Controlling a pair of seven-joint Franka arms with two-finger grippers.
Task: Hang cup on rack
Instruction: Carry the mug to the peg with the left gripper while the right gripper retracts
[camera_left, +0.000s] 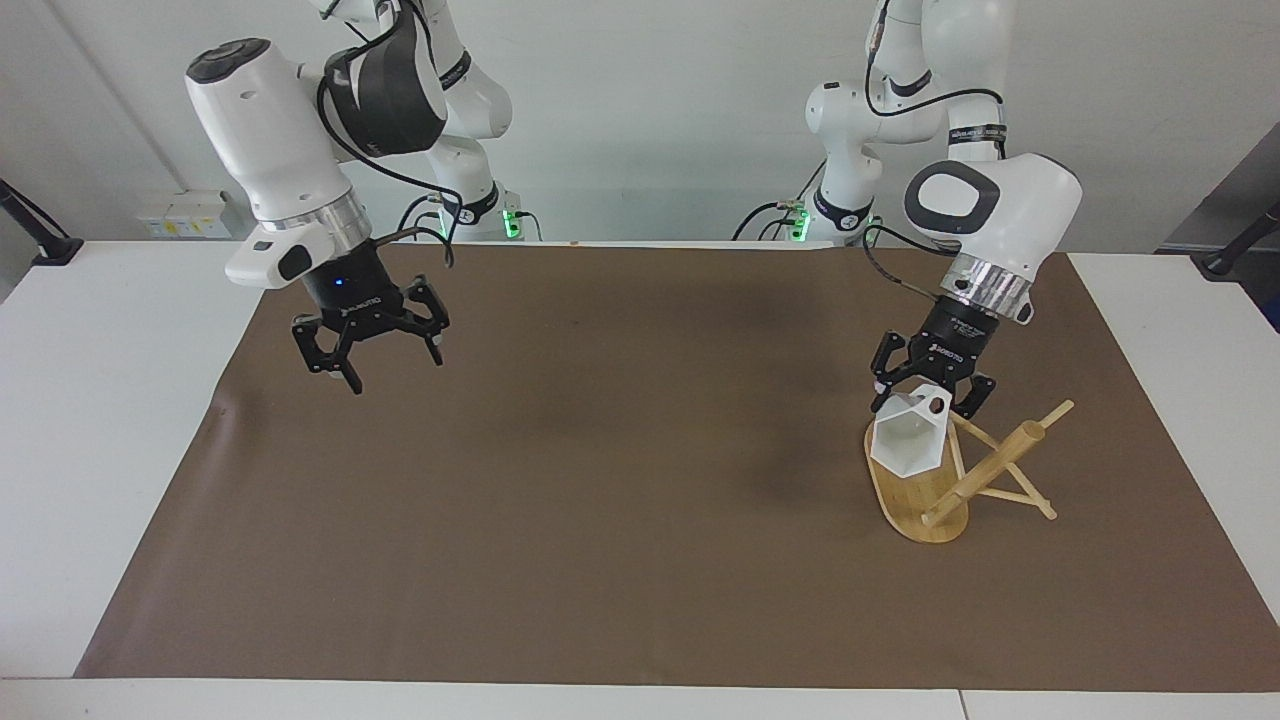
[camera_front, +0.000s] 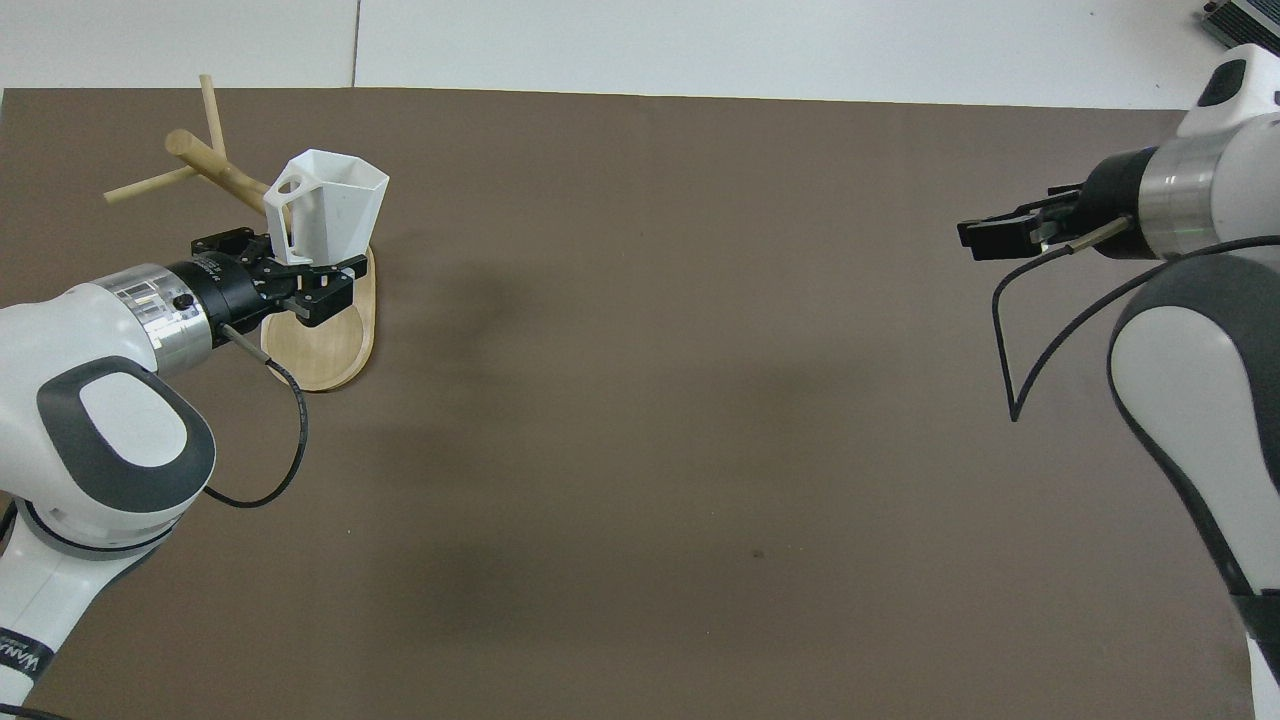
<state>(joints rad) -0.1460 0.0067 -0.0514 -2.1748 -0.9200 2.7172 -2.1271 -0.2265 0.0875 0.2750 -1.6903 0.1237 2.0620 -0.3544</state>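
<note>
The white faceted cup (camera_left: 908, 442) hangs tilted in my left gripper (camera_left: 928, 398), which is shut on its bottom end. The mouth faces away from the robots. The cup's pierced handle (camera_left: 935, 405) lies beside a thin peg of the bamboo rack (camera_left: 985, 470). The cup is over the rack's oval base (camera_left: 915, 495). In the overhead view the cup (camera_front: 338, 205) sits above the left gripper (camera_front: 295, 268), beside the rack's post (camera_front: 215, 165). My right gripper (camera_left: 385, 365) is open and empty, up over the mat at the right arm's end; it also shows in the overhead view (camera_front: 975, 238).
A brown mat (camera_left: 620, 500) covers most of the white table (camera_left: 110, 400). The rack stands upright, with its pegs slanting out from the post. A black cable (camera_front: 1010, 340) loops from the right wrist.
</note>
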